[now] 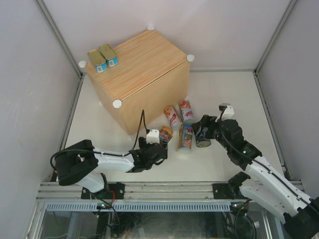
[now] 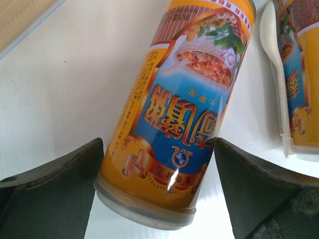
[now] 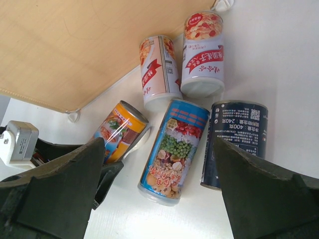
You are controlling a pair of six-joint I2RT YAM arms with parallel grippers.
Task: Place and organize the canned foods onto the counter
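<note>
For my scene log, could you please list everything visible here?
counter: one, light wood, on white table
knobs: four, white, counter's top corners
flat tins: two, gold-topped blue, counter top, left corner
red-white cans: two, lying beside counter
blue can: one, lying nearer than red-white cans
orange can: one, lying left of blue can
dark can: one, lying right of blue can
left gripper: open, black, around orange can
right gripper: open, black, empty, near dark can

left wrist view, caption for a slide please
Open left gripper straddling the orange can, a second can beside it.
</note>
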